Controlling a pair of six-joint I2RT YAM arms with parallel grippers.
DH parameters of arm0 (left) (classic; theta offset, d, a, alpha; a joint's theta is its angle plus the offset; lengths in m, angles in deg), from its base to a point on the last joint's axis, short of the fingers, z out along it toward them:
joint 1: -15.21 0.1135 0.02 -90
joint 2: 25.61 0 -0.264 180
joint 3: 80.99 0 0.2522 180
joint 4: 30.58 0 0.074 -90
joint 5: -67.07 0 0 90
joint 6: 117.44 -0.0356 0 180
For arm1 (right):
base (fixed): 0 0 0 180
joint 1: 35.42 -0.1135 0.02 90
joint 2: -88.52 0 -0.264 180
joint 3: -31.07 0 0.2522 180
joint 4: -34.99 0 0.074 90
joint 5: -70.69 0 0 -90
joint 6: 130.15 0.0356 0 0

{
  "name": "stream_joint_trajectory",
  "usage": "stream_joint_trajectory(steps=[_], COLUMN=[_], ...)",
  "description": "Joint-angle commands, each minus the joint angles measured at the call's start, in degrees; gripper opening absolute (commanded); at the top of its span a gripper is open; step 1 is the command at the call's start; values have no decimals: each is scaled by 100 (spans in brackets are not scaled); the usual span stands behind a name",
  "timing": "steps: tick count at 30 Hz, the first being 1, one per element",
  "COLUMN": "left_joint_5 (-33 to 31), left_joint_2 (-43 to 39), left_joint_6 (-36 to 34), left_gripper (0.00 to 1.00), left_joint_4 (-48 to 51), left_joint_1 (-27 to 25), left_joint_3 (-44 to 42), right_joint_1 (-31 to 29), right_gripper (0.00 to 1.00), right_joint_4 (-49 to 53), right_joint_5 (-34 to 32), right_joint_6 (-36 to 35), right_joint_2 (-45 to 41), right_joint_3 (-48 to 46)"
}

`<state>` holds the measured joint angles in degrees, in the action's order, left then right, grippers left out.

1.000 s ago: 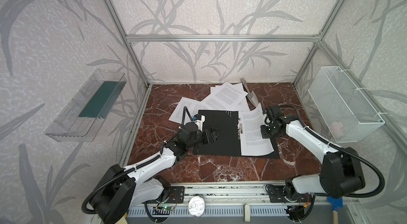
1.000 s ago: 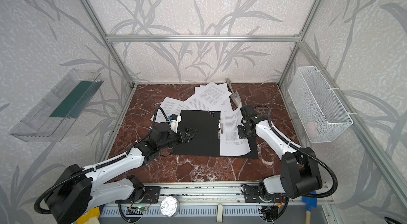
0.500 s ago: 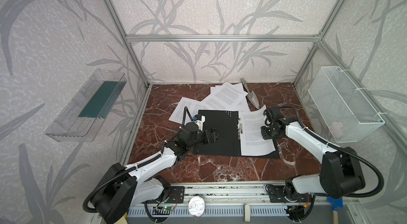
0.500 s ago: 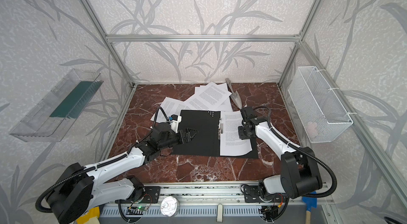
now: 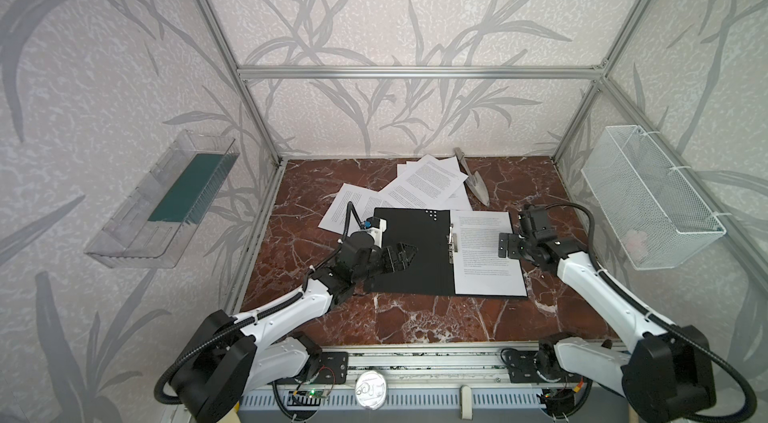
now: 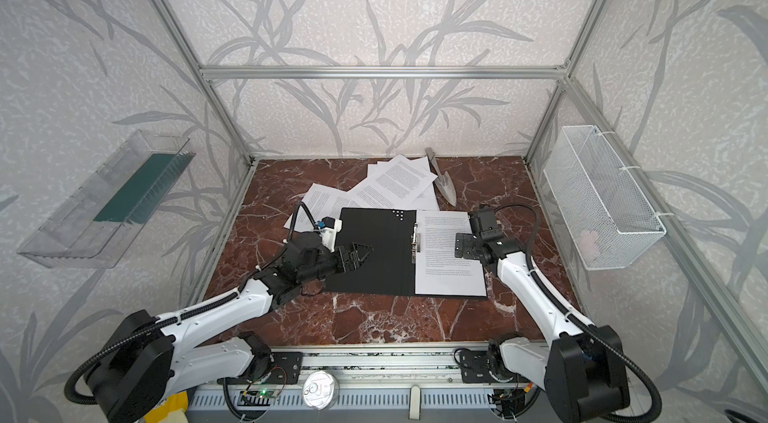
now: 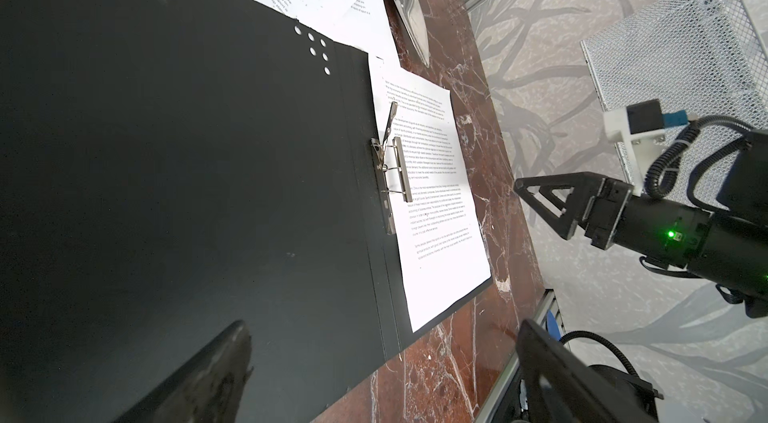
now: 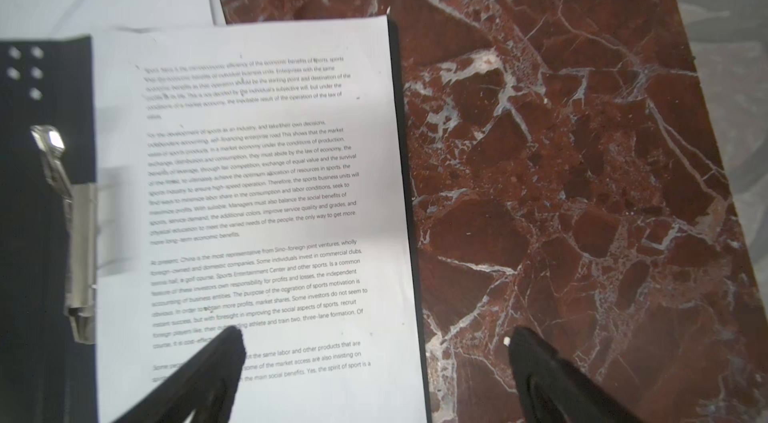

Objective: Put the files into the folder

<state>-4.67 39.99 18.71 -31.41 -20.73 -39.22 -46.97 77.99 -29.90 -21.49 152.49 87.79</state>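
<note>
Here one sheet [image 5: 484, 271] lies in the open folder [image 5: 424, 275], middle of the desk [image 5: 415, 325]. Left gripper [image 5: 401, 256] and right gripper [image 5: 508, 245] both gape, empty.

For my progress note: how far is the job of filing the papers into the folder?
Done: one sheet lies inside the open folder, on its right half. In hand: nothing; the left hand and right hand are both open. Left: several loose sheets lie on the table behind the folder.
</note>
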Motion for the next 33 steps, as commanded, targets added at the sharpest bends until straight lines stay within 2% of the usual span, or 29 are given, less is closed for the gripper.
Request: stream_joint_trajectory(steps=[1,3,6,12,21,33], left_joint_5=[-60,-81,-183,-601,-408,-399], left_joint_2=[-248,-405,-714,-1215,-1046,-901], left_joint_6=[-95,-130,-243,-613,-704,-686], left_gripper=[99,99,99,99,99,99], left_joint_4=[34,81,128,395,263,227], left_joint_1=[-24,-48,-177,-483,-616,-624], left_joint_3=[100,104,92,120,179,197], right_joint_1=[38,-137,-797,-1890,-2117,-2092], right_gripper=[100,97,93,80,49,35], right_joint_4=[-480,-522,-677,-1102,-1118,-1114], right_joint_5=[877,1067,901,664,903,774], right_joint_6=[235,442,642,883,848,903], right_joint_2=[-180,-160,77,1182,2493,3334], right_joint_3=[-50,-62,-67,157,884,1468])
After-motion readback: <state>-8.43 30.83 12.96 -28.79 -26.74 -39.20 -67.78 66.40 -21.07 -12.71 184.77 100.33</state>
